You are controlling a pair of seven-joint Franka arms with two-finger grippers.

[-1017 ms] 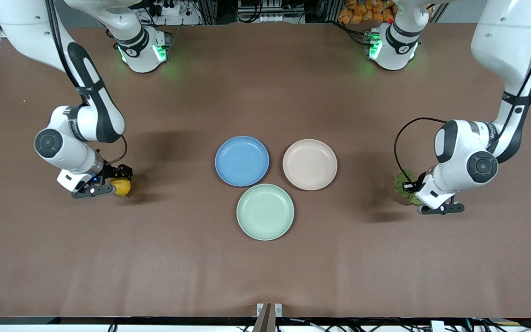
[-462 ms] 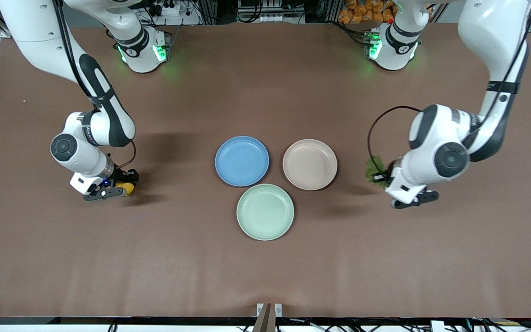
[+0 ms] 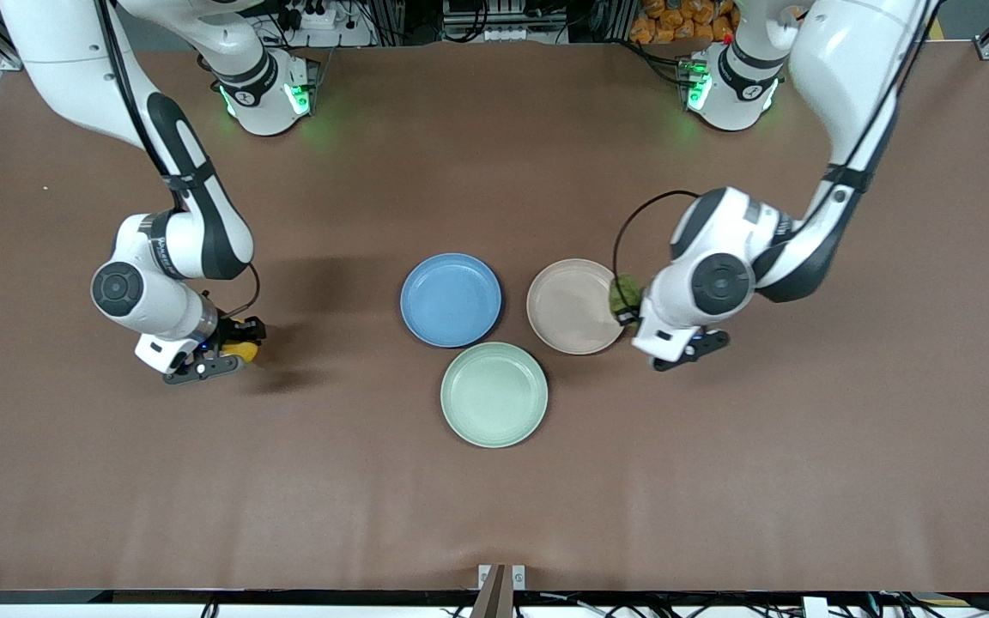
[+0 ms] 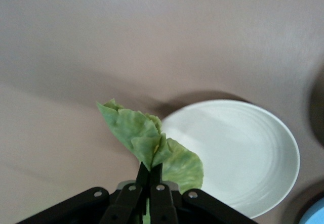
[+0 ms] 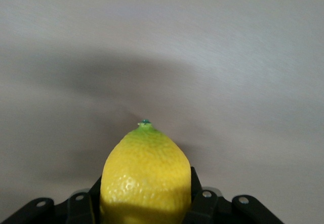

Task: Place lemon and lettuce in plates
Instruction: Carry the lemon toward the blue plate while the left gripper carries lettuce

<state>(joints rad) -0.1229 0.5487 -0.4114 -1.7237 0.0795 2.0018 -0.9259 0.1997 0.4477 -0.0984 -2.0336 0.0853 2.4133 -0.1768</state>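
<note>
The left hand (image 3: 632, 319), clenched on the lettuce (image 3: 621, 294), hangs over the rim of the beige-pink plate (image 3: 572, 309) at that plate's three o'clock in the front view; the left wrist view shows the hand's fingers (image 4: 143, 176) pinched tight on the leaf's stem end, the wrinkled green lettuce (image 4: 147, 143) dangling just at the edge of the pale plate (image 4: 243, 153) below. The right hand (image 3: 228, 343) grips the lemon (image 3: 241, 348) low over bare tabletop (image 3: 494, 515), well apart from the blue plate (image 3: 451, 299), at about nine o'clock from it; the right wrist view shows the yellow lemon (image 5: 146, 176) wedged between dark fingers (image 5: 81, 209) with only brown tabletop (image 5: 162, 42) ahead and no plate in sight. Both plates lie empty, touching or nearly so at the middle of the tabletop, with a mint-green plate (image 3: 494, 394) at six o'clock below the pair, also empty. By the look of it, both pickups are done and neither placement is: the lettuce appears nearly delivered, needing only to come fully over the beige-pink plate and be let go, while the lemon has the whole crossing to a plate left to make.
</note>
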